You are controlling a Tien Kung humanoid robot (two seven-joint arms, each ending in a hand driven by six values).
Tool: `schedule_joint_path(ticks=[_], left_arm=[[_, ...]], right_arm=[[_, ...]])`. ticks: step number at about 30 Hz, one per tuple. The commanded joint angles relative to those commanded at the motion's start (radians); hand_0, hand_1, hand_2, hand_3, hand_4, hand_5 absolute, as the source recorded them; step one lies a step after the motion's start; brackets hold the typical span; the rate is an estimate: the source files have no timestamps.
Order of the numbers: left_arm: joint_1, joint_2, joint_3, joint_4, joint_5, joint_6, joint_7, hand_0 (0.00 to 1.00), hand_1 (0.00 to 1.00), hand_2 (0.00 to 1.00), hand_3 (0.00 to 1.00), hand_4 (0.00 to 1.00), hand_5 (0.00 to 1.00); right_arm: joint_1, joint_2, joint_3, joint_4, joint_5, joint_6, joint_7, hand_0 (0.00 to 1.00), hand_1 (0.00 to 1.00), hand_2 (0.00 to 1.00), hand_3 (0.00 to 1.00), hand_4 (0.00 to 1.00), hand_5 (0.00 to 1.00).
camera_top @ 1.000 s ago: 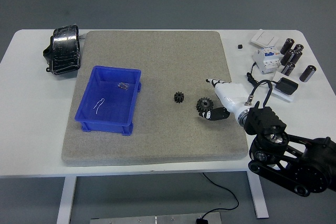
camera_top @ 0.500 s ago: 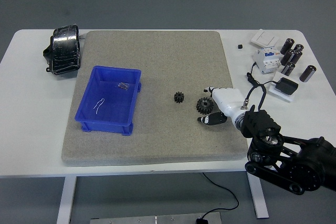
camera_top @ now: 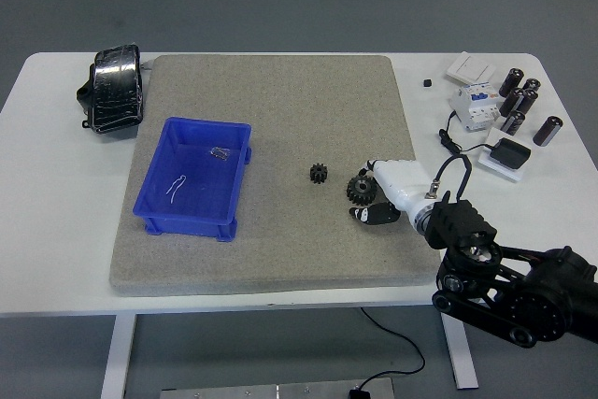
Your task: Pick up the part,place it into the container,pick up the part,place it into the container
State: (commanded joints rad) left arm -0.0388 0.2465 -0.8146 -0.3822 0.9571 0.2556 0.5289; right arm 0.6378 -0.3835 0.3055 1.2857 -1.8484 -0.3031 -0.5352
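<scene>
- The larger gear sits right at the right hand, between its white finger side and dark thumb; the fingers look narrowed around it, though a firm grip isn't clear.
- It looks small, rigid, toothed metal; pinching across the teeth should hold.
- The smaller gear lies just left of the hand, the blue container well left.
- Since a second ago, the hand has slid left onto the gear.

A rough grey felt-like mat covers the smooth white tabletop. The blue container looks like glossy plastic; both gears appear dark matt metal.
</scene>
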Motion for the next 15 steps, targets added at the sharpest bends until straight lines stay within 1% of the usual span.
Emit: schedule_joint_path(ticks=[2,7,8,13,14,15], left_arm=[[0.001,0.000,0.000,0.000,0.000,0.001,0.001,0.674,0.654,0.634,0.646,0.746,0.544],[0.000,-0.001,0.000,0.000,-0.001,0.001,0.000,0.674,0.654,0.634,0.646,0.746,0.544],[0.000,-0.001,0.000,0.000,-0.001,0.001,0.000,0.674,0.653,0.634,0.646,0.744,0.549],[0.000,0.000,0.000,0.000,-0.001,0.003,-0.001,0.674,0.653,0.634,0.646,0.744,0.549],[-0.001,0.000,0.000,0.000,0.000,0.004,-0.001,0.673,0.651,0.631,0.646,0.744,0.550],[-0.001,0.000,0.000,0.000,0.000,0.005,0.000,0.673,0.651,0.631,0.646,0.744,0.550]], right_arm=[[0.002,0.003,-0.003,-0.002,0.002,-0.006,0.002,0.226,0.394,0.506,0.669,0.798,0.385],[0.005,0.008,-0.007,-0.010,0.007,-0.021,0.007,0.226,0.394,0.506,0.669,0.798,0.385],[0.006,0.009,-0.008,-0.011,0.008,-0.024,0.008,0.218,0.381,0.471,0.659,0.757,0.353],[0.007,0.012,-0.008,-0.019,0.008,-0.036,0.011,0.218,0.381,0.471,0.659,0.757,0.353],[0.007,0.012,-0.008,-0.019,0.008,-0.037,0.011,0.222,0.381,0.420,0.619,0.552,0.105],[0.007,0.012,-0.008,-0.019,0.007,-0.039,0.012,0.222,0.381,0.420,0.619,0.552,0.105]])
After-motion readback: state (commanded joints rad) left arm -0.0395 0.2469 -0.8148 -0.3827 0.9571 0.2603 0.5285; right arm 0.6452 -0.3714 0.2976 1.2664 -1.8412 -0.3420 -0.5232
